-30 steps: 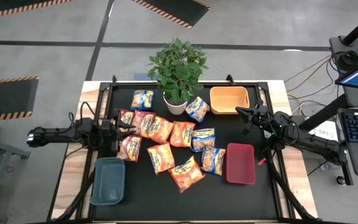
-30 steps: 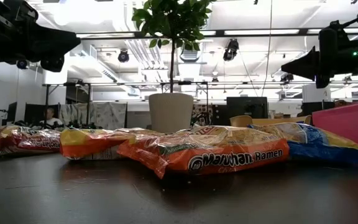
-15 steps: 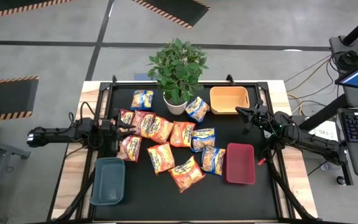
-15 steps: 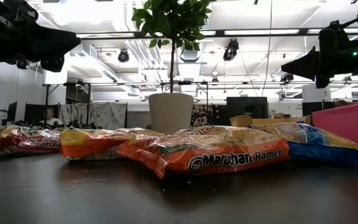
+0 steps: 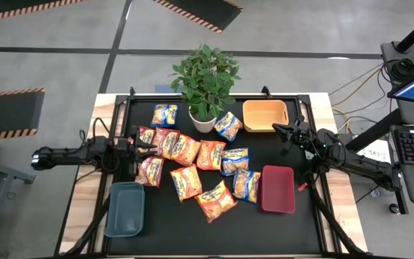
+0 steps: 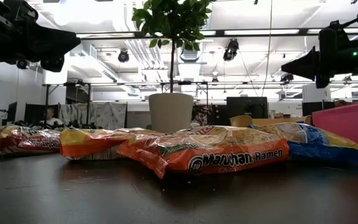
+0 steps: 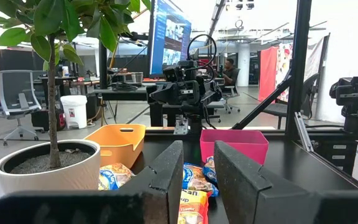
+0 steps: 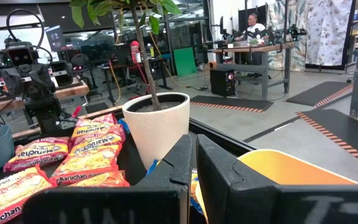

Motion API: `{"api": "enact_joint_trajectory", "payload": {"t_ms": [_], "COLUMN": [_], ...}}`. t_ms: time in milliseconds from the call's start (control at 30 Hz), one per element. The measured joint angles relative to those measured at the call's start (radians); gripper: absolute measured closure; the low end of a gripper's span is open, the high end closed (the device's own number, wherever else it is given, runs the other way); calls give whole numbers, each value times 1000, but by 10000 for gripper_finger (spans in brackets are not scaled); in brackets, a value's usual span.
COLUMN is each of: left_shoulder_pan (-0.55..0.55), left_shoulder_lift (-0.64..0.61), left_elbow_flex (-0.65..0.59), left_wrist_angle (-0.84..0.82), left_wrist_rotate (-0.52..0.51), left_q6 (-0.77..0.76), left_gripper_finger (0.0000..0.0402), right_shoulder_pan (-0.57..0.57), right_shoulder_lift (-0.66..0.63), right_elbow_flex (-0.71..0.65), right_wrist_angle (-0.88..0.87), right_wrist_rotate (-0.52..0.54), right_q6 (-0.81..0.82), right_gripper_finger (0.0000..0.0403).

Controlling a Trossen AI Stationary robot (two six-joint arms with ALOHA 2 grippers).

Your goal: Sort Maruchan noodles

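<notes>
Maruchan noodles (image 5: 196, 167) scattered — left gripper (image 5: 149, 148) above, empty

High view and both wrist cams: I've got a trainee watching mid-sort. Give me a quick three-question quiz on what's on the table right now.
1. True or false: the red bin already holds noodle packets.
2. Multiple choice: the potted plant stands between which two things? A) the orange bin and a blue-and-yellow packet; B) the red bin and the grey-blue bin; C) the two arms' bases.
3. Fill in: the left end effector hovers by the red-pink packets, holding ____; the right end effector is beside the orange bin.

Key
1. False: all three bins look empty.
2. A
3. Nothing; a narrow gap shows between its fingers.
</notes>
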State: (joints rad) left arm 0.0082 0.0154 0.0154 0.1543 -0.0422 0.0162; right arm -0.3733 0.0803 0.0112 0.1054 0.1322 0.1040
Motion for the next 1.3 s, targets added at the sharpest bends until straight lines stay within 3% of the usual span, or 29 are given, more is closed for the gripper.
{"api": "enact_joint_trajectory", "payload": {"t_ms": [767,1033,1133,1300], "left_shoulder_pan": [0,0,0,0], "left_shoulder_lift": [0,0,0,0], "left_elbow_flex": [0,0,0,0], "left_wrist_angle": [0,0,2,98], "left_wrist_rotate": [0,0,0,0], "left_q6": [0,0,0,0], "left_gripper_finger": [327,327,327,327], "right_shoulder_pan": [0,0,0,16], "right_shoulder_lift": [0,0,0,1], "right_elbow_flex": [0,0,0,0], "right_wrist_angle": [0,0,-22,-81], "right_wrist_rotate": [0,-1,-52,-122], "right_q6": [1,268,388,348], "right_gripper_finger": [390,390,390,390]}}
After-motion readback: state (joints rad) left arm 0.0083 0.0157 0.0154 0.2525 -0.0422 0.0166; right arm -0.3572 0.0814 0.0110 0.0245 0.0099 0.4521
